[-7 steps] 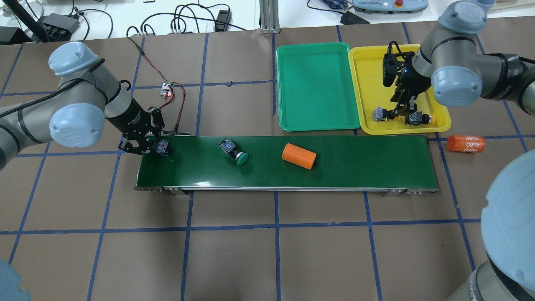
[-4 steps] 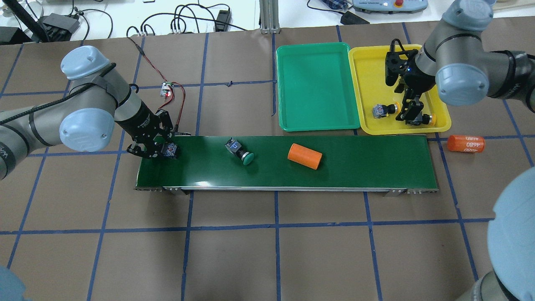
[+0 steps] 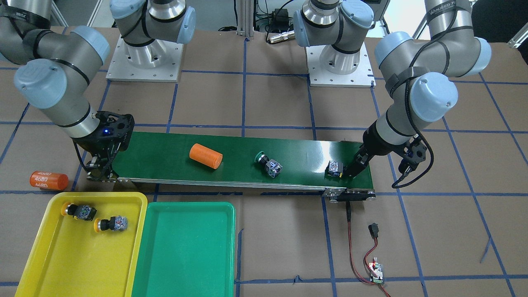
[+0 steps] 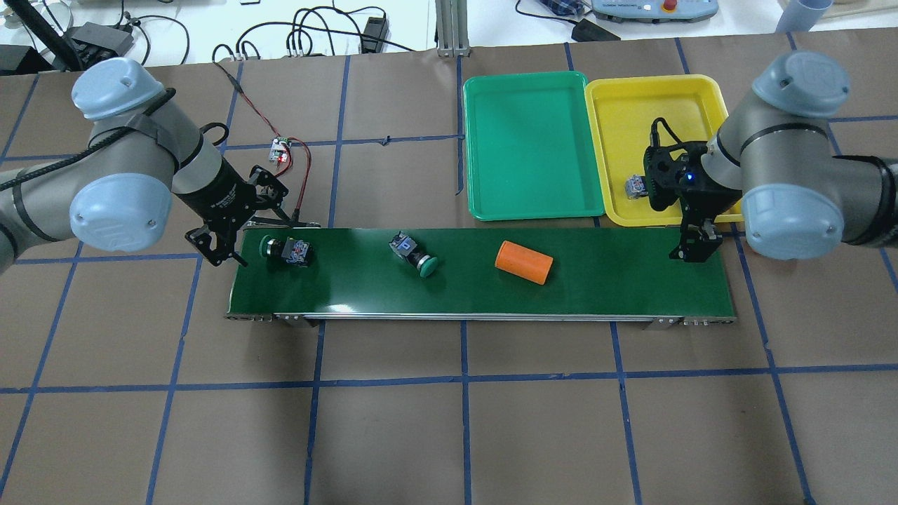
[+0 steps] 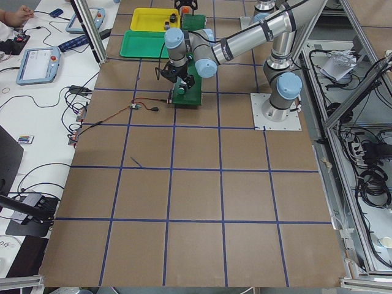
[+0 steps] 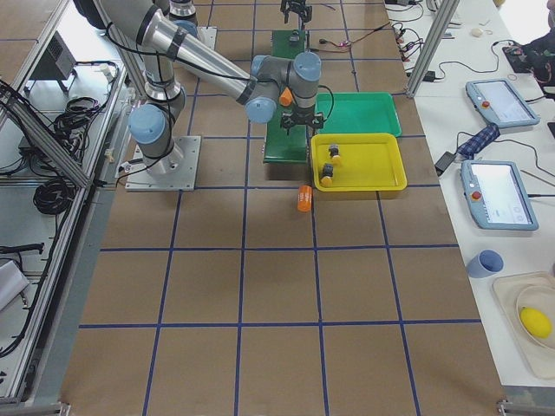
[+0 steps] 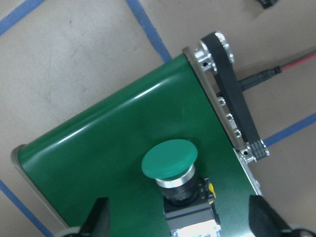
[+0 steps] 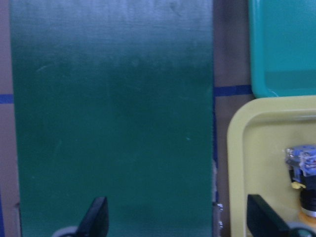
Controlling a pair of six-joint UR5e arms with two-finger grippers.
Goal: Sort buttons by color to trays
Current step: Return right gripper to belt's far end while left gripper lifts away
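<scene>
Overhead, the conveyor belt [image 4: 617,280] is running left to right across the table [image 4: 449,421], with the green tray [image 4: 526,140] and the yellow tray [image 3: 62,264] sitting rim to rim just beyond its far edge at the right end. Two green buttons are lying on the belt. One [image 4: 284,250] is resting close to the left end, nearer the far edge, and the other [image 4: 414,254] is lying near the middle, well apart from it. An orange cylinder [image 4: 523,262] is lying further right. The left gripper [image 7: 178,219] is hovering over the first green button with its fingers [image 7: 98,217] spread wide, the button showing between them, untouched, its cap pointing toward the belt's left end. The right gripper [image 8: 178,219] is hanging over the belt's right end beside the yellow tray's rim, fingers spread and gripping nothing, with a long stretch of belt separating it from the cylinder. Two yellow buttons [image 3: 80,211] [image 3: 111,223] are lying on their sides in the yellow tray, near each other. A second orange cylinder [image 3: 48,180], marked 4680, is lying on the table just off the belt's right end.
</scene>
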